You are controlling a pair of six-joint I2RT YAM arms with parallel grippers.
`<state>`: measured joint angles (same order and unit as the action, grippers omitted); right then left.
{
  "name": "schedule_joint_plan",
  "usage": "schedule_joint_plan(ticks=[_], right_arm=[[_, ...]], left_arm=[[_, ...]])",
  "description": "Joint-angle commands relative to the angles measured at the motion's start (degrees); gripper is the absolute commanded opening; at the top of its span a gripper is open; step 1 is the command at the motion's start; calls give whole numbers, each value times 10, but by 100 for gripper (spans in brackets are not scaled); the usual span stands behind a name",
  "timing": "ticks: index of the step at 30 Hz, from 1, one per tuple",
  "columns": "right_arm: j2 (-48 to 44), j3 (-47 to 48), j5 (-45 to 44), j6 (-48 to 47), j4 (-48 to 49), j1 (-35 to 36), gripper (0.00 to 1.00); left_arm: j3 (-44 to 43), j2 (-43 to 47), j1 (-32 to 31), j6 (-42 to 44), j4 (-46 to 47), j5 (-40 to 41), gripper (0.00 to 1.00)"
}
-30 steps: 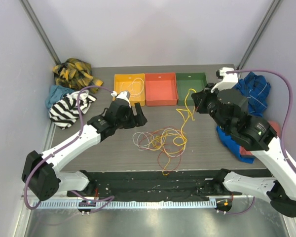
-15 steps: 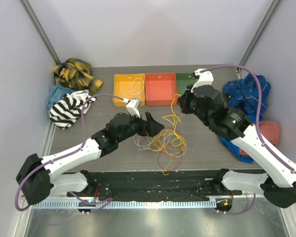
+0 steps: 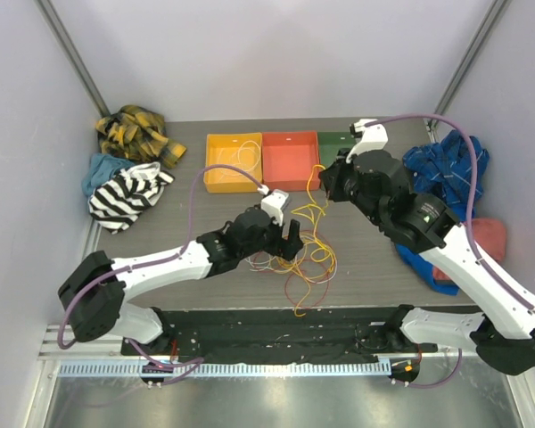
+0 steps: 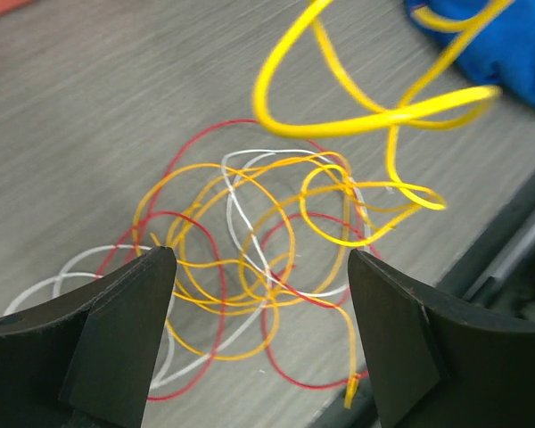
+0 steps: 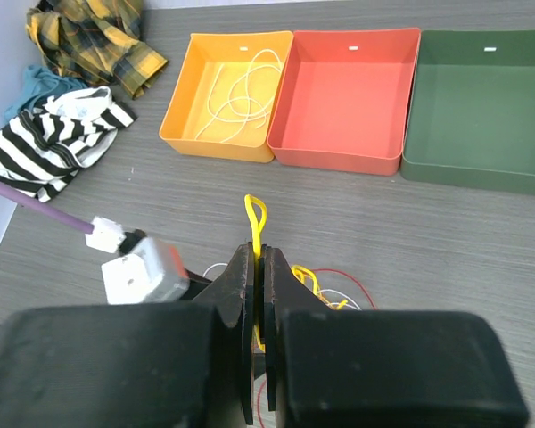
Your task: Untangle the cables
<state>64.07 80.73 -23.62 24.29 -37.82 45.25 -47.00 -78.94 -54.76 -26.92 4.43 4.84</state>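
A tangle of thin red, orange and white cables (image 3: 303,259) is spread on the grey wood-grain surface (image 3: 374,259), beneath the left end effector (image 4: 259,267), whose jaws are held wide apart. A bright yellow cable (image 5: 254,212) is pinched in the closed right end effector (image 5: 259,263), raised above the tangle.

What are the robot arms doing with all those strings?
They are pulling knotted wires apart. The right claw is shut on a yellow cable, holding it up above the tangle on the table. The left claw hangs open just over that tangle. One white cable lies in the yellow bin.
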Motion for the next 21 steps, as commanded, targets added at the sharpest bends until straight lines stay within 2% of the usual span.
schedule_joint_plan(ticks=[1,4,7,10,11,12,15,16,17,19,21], right_arm=[[-20,27,1,-9,21,2,1],[-24,27,5,-12,24,1,1],[-28,28,6,-15,23,2,1],[-37,29,3,-20,18,2,1],[-39,29,1,-21,16,1,1],[-42,30,-5,-24,14,1,1],[-49,35,-19,-28,8,2,1],[-51,38,-30,-32,3,2,1],[-53,46,-38,-35,1,1,1],[-54,65,-60,-45,-7,2,1],[-55,80,-71,-51,-11,1,1]], left_arm=[[-34,-49,-1,77,-15,58,82],[-66,-104,-2,85,-13,40,79],[-94,-147,0,85,-13,48,69],[-115,-166,3,83,-16,40,41],[-122,-167,4,83,-24,47,6],[-129,-166,4,78,-34,59,0],[-143,-117,3,68,-96,104,0],[-140,-70,4,65,-119,128,0],[-142,-40,4,64,-139,192,0],[-169,35,10,80,-203,243,0],[-198,71,33,98,-246,290,0]])
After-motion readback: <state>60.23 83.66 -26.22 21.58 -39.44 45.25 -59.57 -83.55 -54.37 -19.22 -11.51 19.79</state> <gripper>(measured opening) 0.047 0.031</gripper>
